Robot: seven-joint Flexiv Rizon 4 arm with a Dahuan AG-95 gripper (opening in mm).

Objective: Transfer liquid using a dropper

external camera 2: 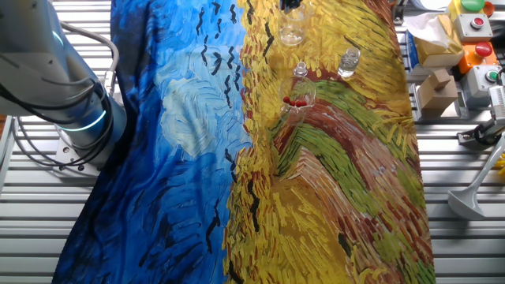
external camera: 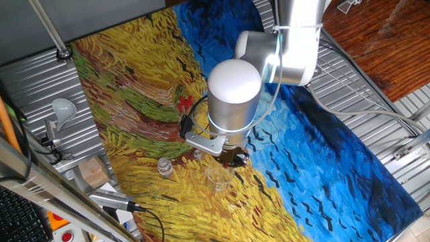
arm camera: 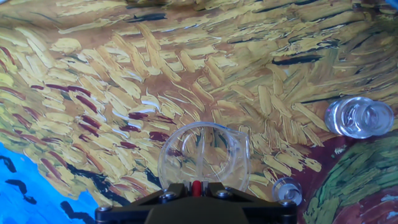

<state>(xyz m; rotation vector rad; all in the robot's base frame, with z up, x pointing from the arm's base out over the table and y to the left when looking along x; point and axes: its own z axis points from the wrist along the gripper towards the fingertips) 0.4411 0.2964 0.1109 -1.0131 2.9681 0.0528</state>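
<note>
In the hand view my gripper [arm camera: 196, 188] is shut on the red bulb of a dropper [arm camera: 196, 186]. Its slim clear tube points down into a clear glass beaker [arm camera: 204, 155] right under the fingers. In one fixed view the gripper [external camera: 234, 158] hangs just above that beaker [external camera: 218, 178] on the yellow part of the cloth. In the other fixed view the beaker [external camera 2: 292, 33] stands at the top edge, and only a dark tip of the gripper [external camera 2: 290, 4] shows. Spare red-bulbed droppers [external camera 2: 297, 101] stand in a second beaker [external camera 2: 302, 89]; they also show in one fixed view [external camera: 184, 102].
A small clear jar [arm camera: 359, 117] stands to the right, also in one fixed view [external camera: 164, 168] and the other fixed view [external camera 2: 348, 61]. A small vial [arm camera: 286, 190] [external camera 2: 301, 71] sits close by the beaker. Boxes and button controls [external camera 2: 465, 39] lie off the cloth.
</note>
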